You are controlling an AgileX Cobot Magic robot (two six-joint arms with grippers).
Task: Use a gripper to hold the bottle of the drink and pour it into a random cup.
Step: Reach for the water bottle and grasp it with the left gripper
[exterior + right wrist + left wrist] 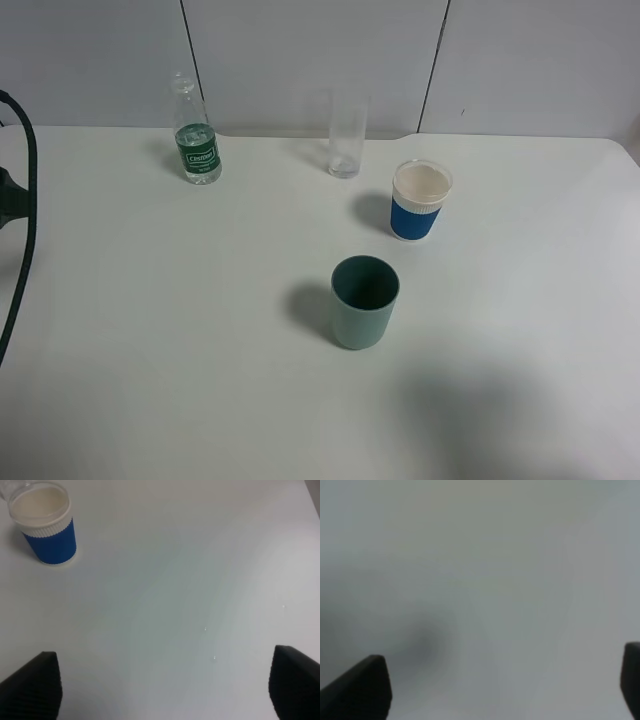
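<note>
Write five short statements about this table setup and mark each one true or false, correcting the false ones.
1. The bottle of the drink stands upright, with no gripper on it. True.
2. The teal-green cup lies on its side. False: it stands upright, mouth up.
3. The blue-and-white cup shows in the right wrist view. True.
4. The tall clear glass touches the bottle. False: it stands apart, to the bottle's right in the high view.
5. The right gripper is shut on a cup. False: its jaws stand open over bare table, holding nothing.
</note>
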